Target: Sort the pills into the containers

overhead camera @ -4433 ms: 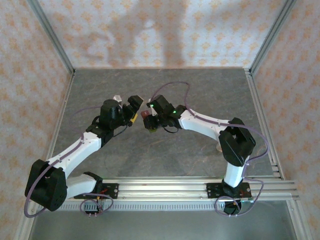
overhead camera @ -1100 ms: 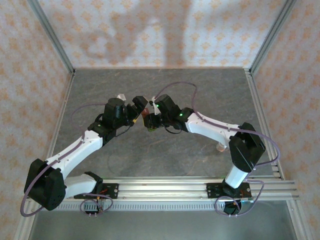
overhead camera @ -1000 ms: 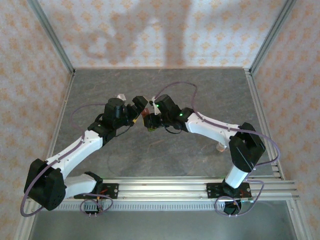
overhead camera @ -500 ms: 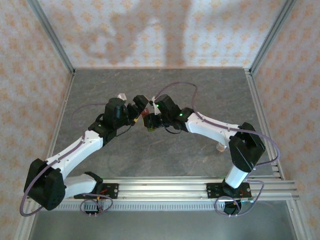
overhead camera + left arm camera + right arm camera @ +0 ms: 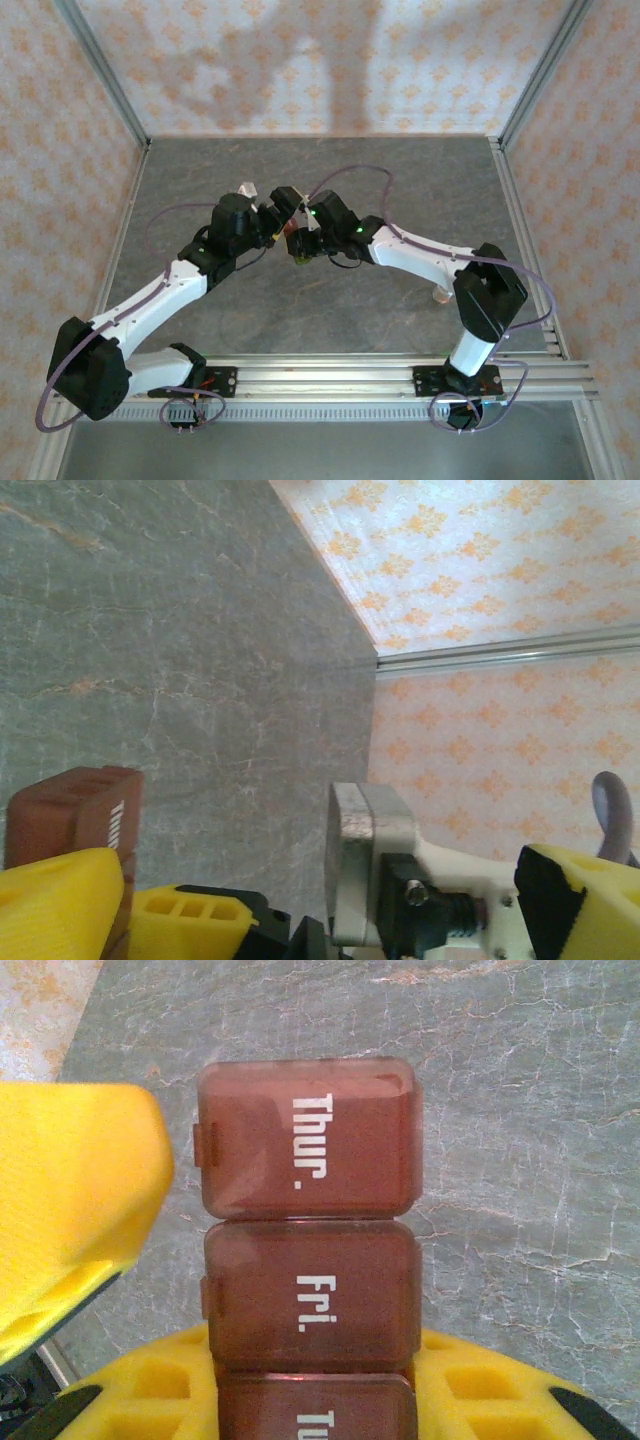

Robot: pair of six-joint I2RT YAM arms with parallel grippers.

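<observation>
Right wrist view: the containers (image 5: 308, 1160), a reddish-brown strip, run lengthwise out of my right tool (image 5: 310, 1405), which is clenched on the strip's near end. The "Thur." lid (image 5: 300, 1110) and the "Fri." lid (image 5: 310, 1295) are both closed.
Top external view: both tools meet above the middle of the table (image 5: 330, 320) with the strip between them. I cannot tell whether it rests on the table or hangs clear.
Left tool (image 5: 281, 205): released, jaws wide. One yellow finger (image 5: 80, 1190) sits just beside the Thur. compartment, close to its lid tab (image 5: 205, 1145).
Risk, twisting: I hold only one end, so a sideways push on the far compartment would probably lever the strip round in my grip.
Risk, slipping: the plastic looks smooth, and a lid popping open could jerk the strip loose.
Risk, collision: the two tools are crowded, and a small overshoot from the left could strike the right fingers.
Risk, wrong lid: the compartments look alike, so I read the labels first.
</observation>
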